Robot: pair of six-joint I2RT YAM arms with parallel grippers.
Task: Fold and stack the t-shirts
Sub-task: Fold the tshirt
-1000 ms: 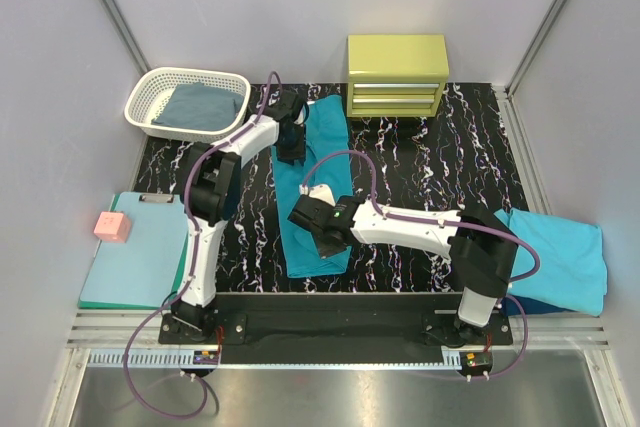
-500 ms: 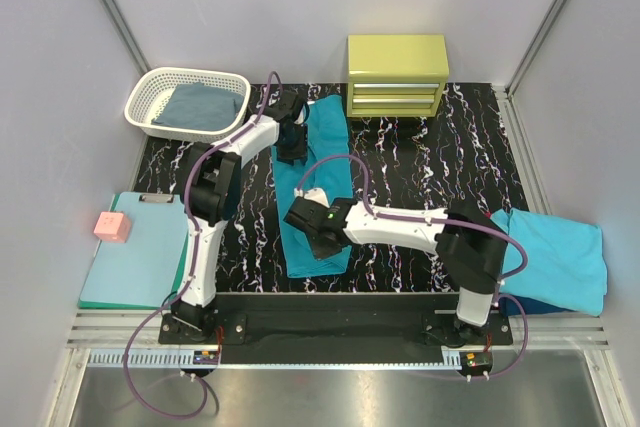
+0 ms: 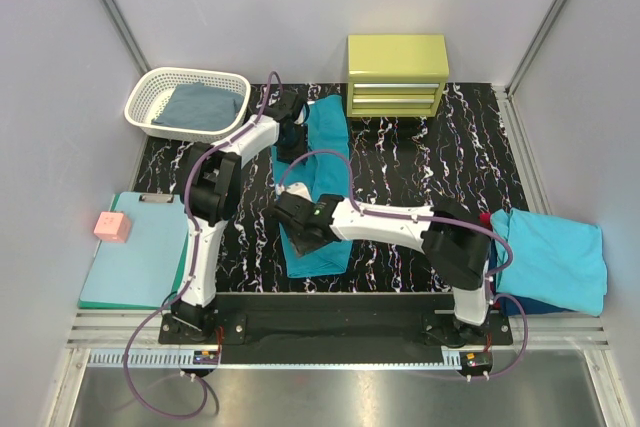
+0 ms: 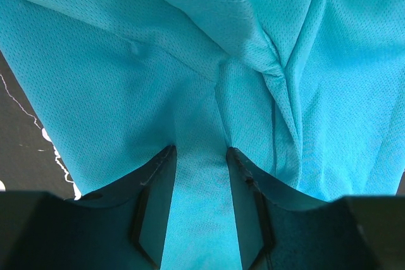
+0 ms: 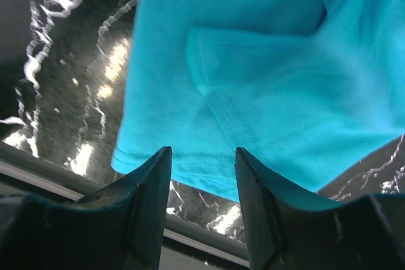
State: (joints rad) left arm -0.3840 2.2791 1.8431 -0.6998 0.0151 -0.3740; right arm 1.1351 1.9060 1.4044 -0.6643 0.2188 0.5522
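A teal t-shirt (image 3: 328,132) lies folded into a long strip down the black marbled table (image 3: 440,162). My left gripper (image 3: 290,142) sits at the strip's far end, just left of its middle. In the left wrist view its jaws (image 4: 199,150) stand apart, low over wrinkled teal cloth (image 4: 126,80) that shows flat between them. My right gripper (image 3: 300,227) hovers over the near part of the strip. In the right wrist view it (image 5: 202,150) is open above the shirt's hem (image 5: 266,93), with nothing between the fingers.
A white basket (image 3: 150,87) at the back left holds a grey-blue cloth (image 3: 200,107). A yellow-green drawer box (image 3: 397,75) stands at the back. A mint clipboard (image 3: 135,252) with a pink block (image 3: 112,227) lies left. Lighter turquoise shirts (image 3: 555,257) are piled on the right.
My right gripper has gone from shut to open and has moved left and a little farther along the shirt. The left gripper has stayed at the far end.
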